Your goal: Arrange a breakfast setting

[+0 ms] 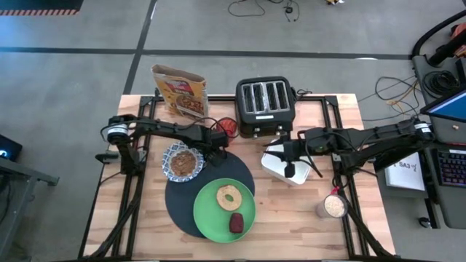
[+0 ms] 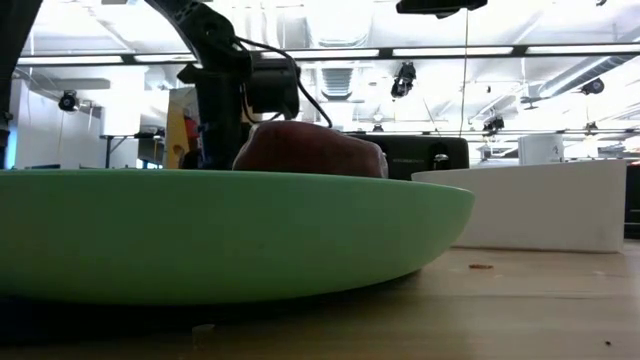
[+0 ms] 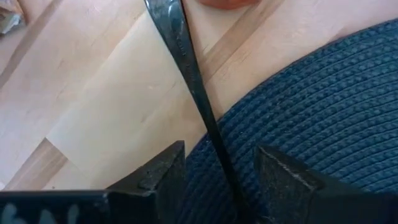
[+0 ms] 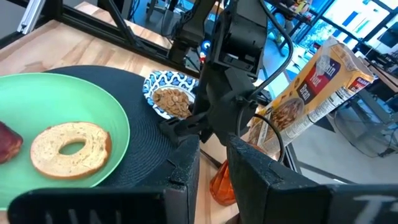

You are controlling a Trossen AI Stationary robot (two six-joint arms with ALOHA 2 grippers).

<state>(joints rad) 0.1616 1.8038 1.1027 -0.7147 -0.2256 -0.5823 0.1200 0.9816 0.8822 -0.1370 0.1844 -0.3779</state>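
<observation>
A dark spoon (image 3: 186,68) lies with its wider end on the wood and its thin shaft across the rim of the black mat (image 1: 182,204). My left gripper (image 3: 217,174) is open over the mat's far edge (image 1: 218,145), one finger on either side of the shaft and a gap on both sides. The lime-green plate (image 1: 211,218) rests on the mat and carries the tan bagel (image 1: 229,196) and the dark-red lump (image 1: 237,223). The patterned bowl (image 1: 182,161) with cereal stands on the mat's far left rim. My right gripper (image 1: 290,161) hovers over the white tray, slightly open and empty.
The black toaster (image 1: 266,108) and a cereal box (image 1: 180,91) stand at the far edge, with a small red thing (image 1: 229,127) between them. The white tray (image 1: 277,171) lies right of the mat. A cup of oats (image 1: 333,206) stands at the near right.
</observation>
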